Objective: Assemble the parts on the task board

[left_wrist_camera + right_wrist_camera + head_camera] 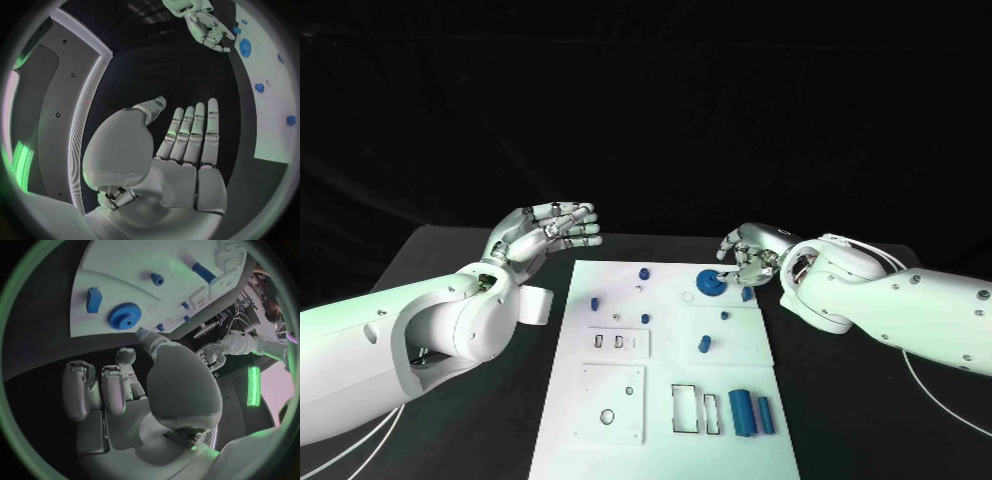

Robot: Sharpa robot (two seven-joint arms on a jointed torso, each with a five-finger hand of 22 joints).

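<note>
Head view, blue gear (710, 283) beside right hand (750, 256), task board (668, 400)

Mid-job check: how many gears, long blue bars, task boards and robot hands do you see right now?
blue gear: 1
long blue bars: 2
task board: 1
hands: 2, the left hand and the right hand
Total: 6

The setting is presenting as a robotics laboratory or test cell. A black table (473, 260) is standing against dark drapery, carrying a white task board (733, 350) with machined cut-outs and small blue parts (743, 413). Coloured light is falling across the bench, and cabling and equipment are showing beyond it in the right wrist view.
</note>
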